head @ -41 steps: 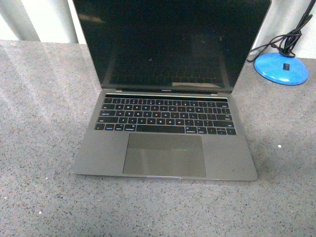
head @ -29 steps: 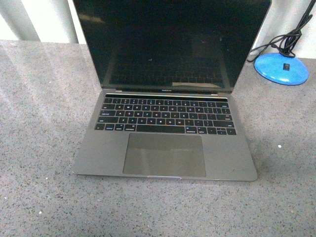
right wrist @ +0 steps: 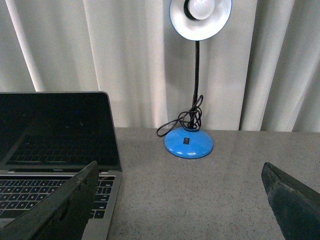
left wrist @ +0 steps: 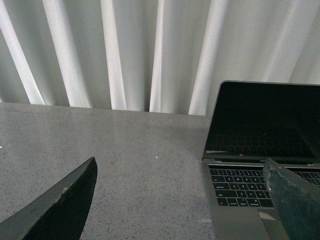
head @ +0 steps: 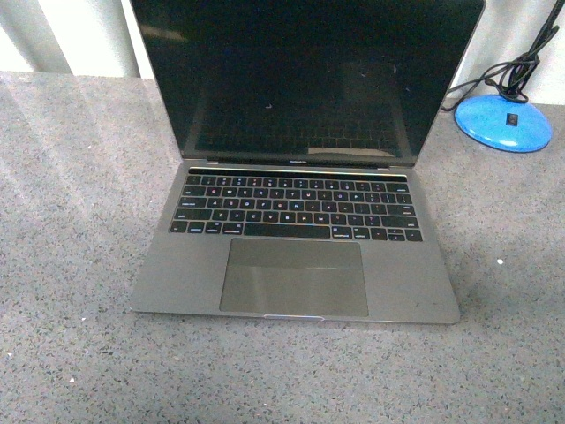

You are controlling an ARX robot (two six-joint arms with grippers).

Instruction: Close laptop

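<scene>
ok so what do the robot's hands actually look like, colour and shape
Little shows, and only in the wrist views. The left hand has two dark grey, matte, wedge-shaped fingers with rough, scuffed edges. The right hand has the same dark tapered fingers. No cables or markings are visible.

The left gripper (left wrist: 180, 167) shows two fingers (left wrist: 60, 210) in the wrist view. Each is a flat, wedge-shaped blade, dark grey to black, with a matte finish. The edges are paler grey, rough and speckled, and each tip is blunt and squared. The right gripper (right wrist: 180, 170) carries fingers (right wrist: 292, 200) of the same shape, colour and coarse edge texture.
</scene>
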